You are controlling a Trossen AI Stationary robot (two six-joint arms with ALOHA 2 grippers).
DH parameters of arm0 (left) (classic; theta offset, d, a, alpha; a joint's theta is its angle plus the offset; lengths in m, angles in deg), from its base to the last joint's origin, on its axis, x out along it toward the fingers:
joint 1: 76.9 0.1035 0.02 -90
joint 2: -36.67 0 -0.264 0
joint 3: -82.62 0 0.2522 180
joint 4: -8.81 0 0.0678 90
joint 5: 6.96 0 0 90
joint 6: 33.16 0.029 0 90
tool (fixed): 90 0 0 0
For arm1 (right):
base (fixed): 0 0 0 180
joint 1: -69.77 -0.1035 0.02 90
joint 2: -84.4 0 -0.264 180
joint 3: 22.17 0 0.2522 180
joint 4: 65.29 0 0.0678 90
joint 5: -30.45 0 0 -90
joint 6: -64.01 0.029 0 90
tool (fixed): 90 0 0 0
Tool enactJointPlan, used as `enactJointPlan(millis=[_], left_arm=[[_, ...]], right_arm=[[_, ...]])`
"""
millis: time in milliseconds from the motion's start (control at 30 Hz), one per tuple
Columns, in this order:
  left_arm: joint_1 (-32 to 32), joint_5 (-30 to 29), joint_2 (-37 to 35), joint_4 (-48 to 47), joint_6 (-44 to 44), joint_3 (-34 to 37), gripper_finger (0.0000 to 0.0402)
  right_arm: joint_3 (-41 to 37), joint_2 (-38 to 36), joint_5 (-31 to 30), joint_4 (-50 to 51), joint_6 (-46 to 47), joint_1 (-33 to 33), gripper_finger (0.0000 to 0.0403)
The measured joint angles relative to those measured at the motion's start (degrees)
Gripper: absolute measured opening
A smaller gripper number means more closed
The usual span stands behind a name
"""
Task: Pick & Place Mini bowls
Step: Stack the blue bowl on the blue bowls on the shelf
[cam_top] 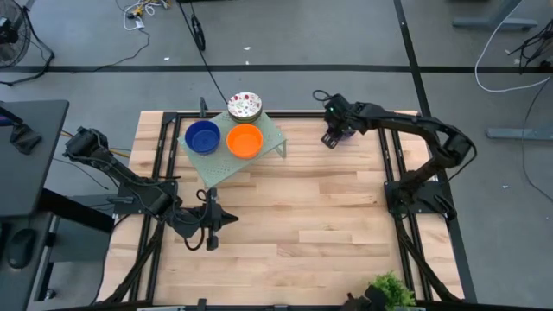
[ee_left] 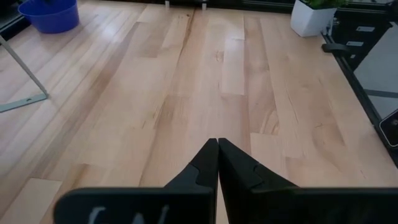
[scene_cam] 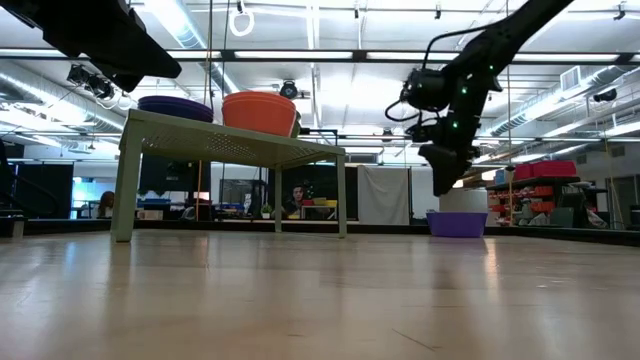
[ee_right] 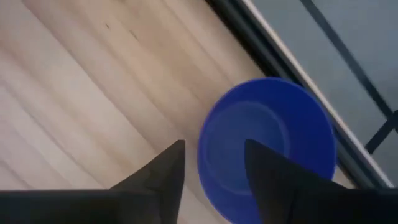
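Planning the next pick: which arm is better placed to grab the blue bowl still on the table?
Right. The right gripper hangs over the blue bowl near the table's far edge, jaws open, one over the bowl's rim. The left gripper sits shut at the near side, well away from it.

Robotics lab or workshop. Wooden surface [cam_top: 328, 216] on grey floor with loose cables [cam_top: 143, 12]; beyond the surface, open hall with ceiling strip lights [scene_cam: 300, 55], pipes, stocked shelves [scene_cam: 545, 195].
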Motion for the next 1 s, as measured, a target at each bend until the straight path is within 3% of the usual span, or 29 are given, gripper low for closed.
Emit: enactJointPlan(millis=[167, 600, 1000], left_arm=[[0.0, -0.1, 0.0, 0.0, 0.0, 0.0, 0.0016], [0.0, 0.1, 0.0, 0.0, -0.1, 0.0, 0.0016], [0.0, 0.1, 0.0, 0.0, -0.1, 0.0, 0.0016]], right_arm=[[0.0, 1.9, 2.3, -1.1, -0.2, 0.3, 0.0198], [-0.1, 5.9, 2.6, -2.0, -1.5, 0.3, 0.0199], [-0.1, 6.1, 10.1, 0.4, -2.4, 0.3, 0.0123]])
